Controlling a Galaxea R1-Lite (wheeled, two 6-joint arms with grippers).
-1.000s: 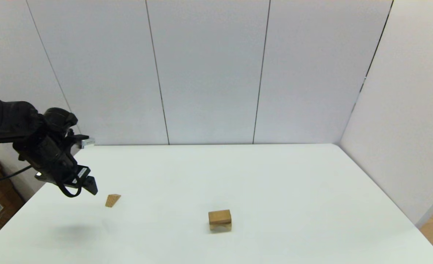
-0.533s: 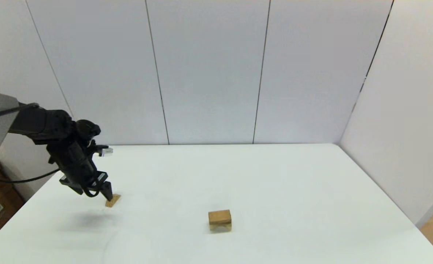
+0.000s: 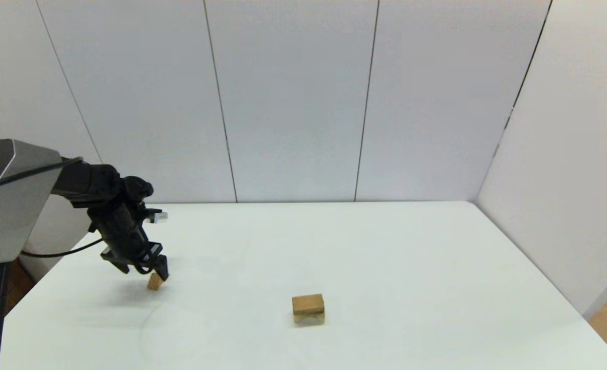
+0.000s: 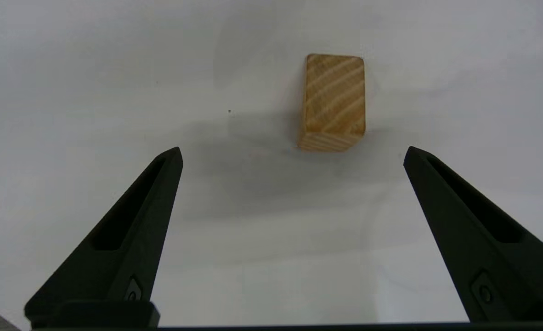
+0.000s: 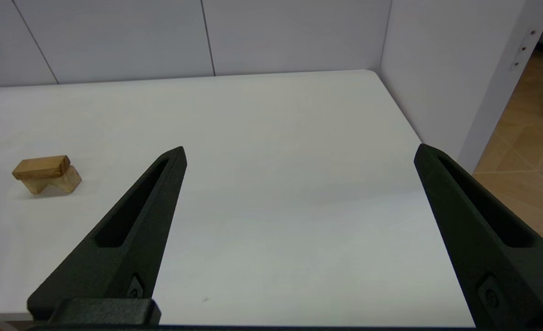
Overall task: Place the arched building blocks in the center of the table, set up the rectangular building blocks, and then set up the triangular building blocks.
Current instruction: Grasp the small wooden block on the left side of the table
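Currently the left end effector is hovering low over the left part of the desk, directly above the triangular building blocks; its fingers are standing spread wide, gripping nothing. By the left wrist view, the wedge is lying just beyond the fingertips, between their lines but nearer one finger, its long axis running away from the wrist, so the fingers are bracketing its narrow width. A descent and slight reach forward seem called for before closing. The arched building blocks are standing near the desk's centre, well apart to the right, carrying the rectangular building blocks flat on top. The right end effector is parked off the near right edge, released and empty. Against one second ago, the left arm is showing farther right and lower, now over the wedge rather than left of it; the blocks are lying unmoved
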